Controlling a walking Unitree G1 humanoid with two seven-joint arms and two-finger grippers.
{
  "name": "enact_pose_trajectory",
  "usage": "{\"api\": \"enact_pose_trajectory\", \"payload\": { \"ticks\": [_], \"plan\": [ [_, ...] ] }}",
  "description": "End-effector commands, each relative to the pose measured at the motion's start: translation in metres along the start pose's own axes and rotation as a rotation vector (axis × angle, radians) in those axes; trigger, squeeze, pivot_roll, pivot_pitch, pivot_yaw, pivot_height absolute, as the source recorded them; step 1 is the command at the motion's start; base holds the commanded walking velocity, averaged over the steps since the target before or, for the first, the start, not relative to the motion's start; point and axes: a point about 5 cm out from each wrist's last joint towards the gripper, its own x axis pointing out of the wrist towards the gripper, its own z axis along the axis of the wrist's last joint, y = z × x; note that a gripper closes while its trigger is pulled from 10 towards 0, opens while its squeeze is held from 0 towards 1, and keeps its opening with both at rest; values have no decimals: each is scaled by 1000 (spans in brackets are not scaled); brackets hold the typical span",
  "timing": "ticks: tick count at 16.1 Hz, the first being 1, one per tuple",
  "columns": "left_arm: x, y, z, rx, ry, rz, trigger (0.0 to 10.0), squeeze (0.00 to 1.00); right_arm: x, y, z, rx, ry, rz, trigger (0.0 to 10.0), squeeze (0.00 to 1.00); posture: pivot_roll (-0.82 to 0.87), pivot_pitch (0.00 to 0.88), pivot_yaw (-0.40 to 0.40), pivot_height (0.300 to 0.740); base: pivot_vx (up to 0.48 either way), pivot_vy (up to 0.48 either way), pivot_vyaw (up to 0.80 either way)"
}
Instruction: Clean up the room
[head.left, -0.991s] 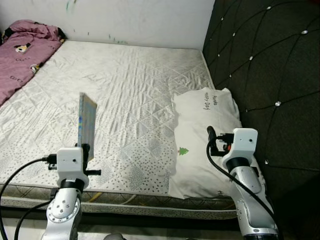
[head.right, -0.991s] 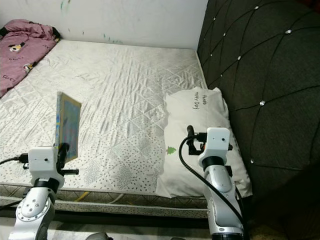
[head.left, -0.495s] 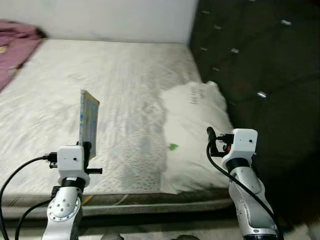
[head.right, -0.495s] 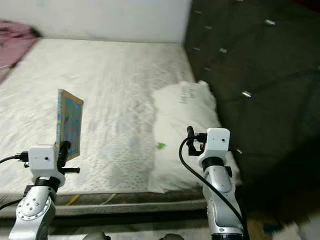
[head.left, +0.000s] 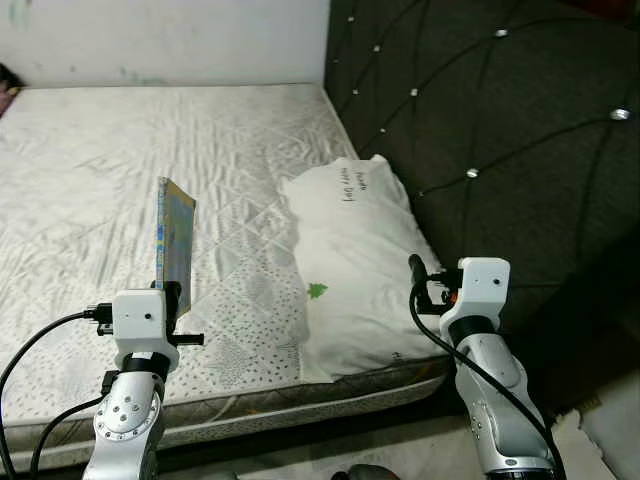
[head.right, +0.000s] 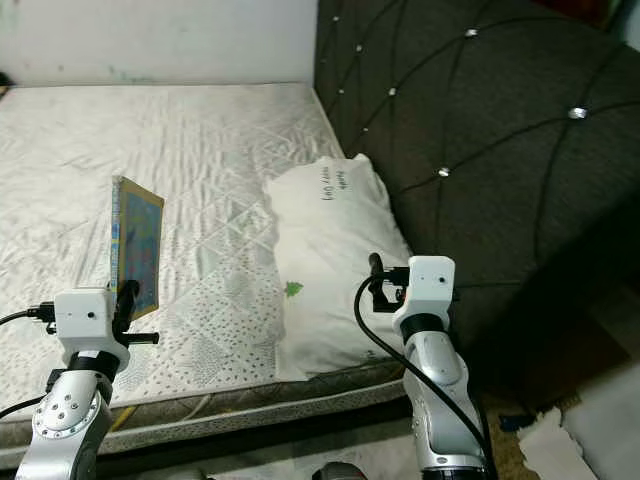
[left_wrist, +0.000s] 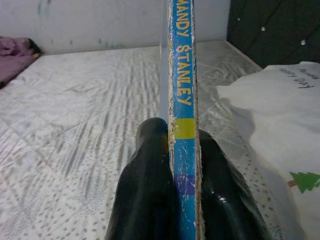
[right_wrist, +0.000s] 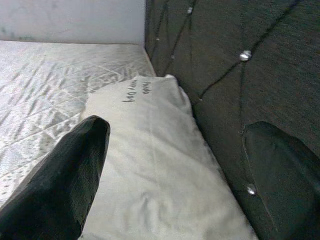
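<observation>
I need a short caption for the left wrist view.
Left gripper clamps an upright blue book by its spine above the quilted mattress.

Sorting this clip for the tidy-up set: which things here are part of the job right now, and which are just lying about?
Part of the job:
- thin book, held upright
- left gripper, jaws shut on the book's spine

Just there:
- white pillow, lying on the mattress by the headboard
- quilted mattress
- dark tufted headboard
- right gripper, raised over the pillow's edge
</observation>
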Motion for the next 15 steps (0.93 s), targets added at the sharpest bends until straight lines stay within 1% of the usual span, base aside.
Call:
{"api": "enact_pose_trajectory", "payload": {
  "ticks": [1,3,4,5,6,15],
  "plan": [
    [4,1,13,9,-57,9,10000,0,3,1,5,1,-19,13,10000,0,45,9,-29,740,0,0,0],
    [4,1,13,11,-58,8,10000,0,3,3,5,2,-18,29,10000,0,44,9,-29,740,0,0,0],
    [5,0,15,29,-74,3,10000,0,3,5,6,5,-20,42,10000,0,44,9,-29,740,0,0,0],
    [4,-2,18,47,-92,-13,10000,0,3,6,6,5,-23,50,10000,0,44,9,-29,740,0,0,0],
    [4,-9,22,80,-123,-50,10000,0,2,7,6,6,-16,62,10000,0,44,9,-29,740,0,0,0],
    [5,-8,21,70,-117,-44,10000,0,3,7,3,17,6,85,10000,0,42,6,-30,740,0,0,0]
  ]
}}
